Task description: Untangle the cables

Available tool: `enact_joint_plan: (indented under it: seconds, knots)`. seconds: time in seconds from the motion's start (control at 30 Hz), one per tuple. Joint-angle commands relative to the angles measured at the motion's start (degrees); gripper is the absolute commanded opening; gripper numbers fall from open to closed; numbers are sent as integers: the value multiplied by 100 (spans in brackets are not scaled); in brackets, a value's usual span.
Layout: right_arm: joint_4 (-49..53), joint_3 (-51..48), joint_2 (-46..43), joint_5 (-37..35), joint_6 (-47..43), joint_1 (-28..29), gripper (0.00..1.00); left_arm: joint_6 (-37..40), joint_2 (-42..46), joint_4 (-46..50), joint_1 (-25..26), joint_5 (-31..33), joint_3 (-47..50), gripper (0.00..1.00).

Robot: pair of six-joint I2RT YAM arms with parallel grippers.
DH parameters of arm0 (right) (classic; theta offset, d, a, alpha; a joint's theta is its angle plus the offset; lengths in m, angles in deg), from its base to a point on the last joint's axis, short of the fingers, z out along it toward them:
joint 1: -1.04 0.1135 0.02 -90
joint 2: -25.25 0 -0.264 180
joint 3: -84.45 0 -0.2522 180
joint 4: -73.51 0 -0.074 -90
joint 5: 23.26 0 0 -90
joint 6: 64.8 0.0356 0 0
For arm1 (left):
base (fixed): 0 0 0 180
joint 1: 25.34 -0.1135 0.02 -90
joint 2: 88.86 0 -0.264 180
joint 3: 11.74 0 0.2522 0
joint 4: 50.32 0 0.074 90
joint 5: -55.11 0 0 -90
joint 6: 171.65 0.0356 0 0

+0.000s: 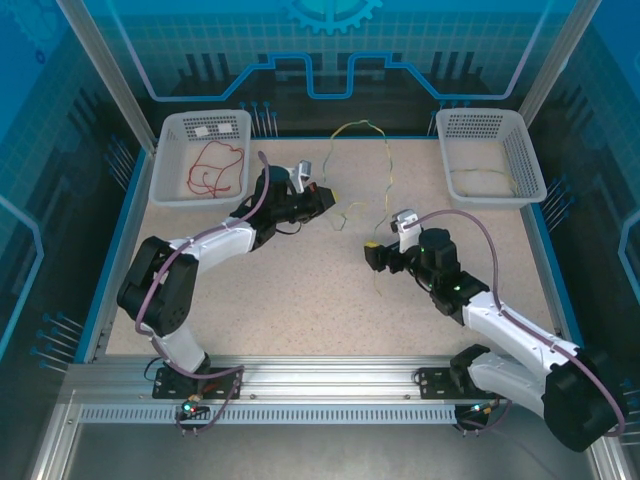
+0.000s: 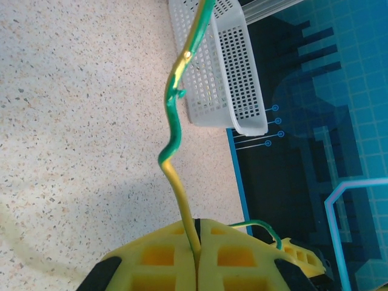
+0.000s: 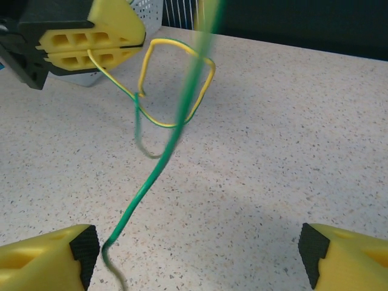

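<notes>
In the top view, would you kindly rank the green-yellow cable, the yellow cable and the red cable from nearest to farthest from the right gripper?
1. Green-yellow cable, beside the right gripper.
2. Yellow cable, in the right basket.
3. Red cable, in the left basket.

Red cable [image 1: 215, 172] coils in left basket [image 1: 166, 160], yellow cable [image 1: 482, 177] in right basket [image 1: 530, 165]; green-yellow cable [image 2: 174, 118] snakes across table [image 1: 300, 290] between.

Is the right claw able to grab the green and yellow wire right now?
Probably yes. The right claw is open, and the green and yellow wire runs between its fingers with nothing in the way.
</notes>
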Motion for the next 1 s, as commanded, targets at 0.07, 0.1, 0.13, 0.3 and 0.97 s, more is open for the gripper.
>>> enact_joint_plan:
  seconds: [0.07, 0.1, 0.13, 0.3, 0.97]
  knots:
    - [-93, 346, -61, 21, -214, -70, 92, 254, 194, 269, 60, -188, -272, 0]
    - [-211, 358, 14, 177, -257, -65, 95, 249, 189, 244, 86, -200, -279, 0]
    - [-310, 394, 138, 287, -289, -62, 96, 270, 186, 222, 129, -219, -308, 0]
    - [-671, 655, 697, 91, -89, 26, 97, 164, 98, 165, 308, -280, -462, 0]
    - [-1282, 1614, 2300, -1626, 43, 233, 44, -352, 36, -286, 610, -498, -421, 0]
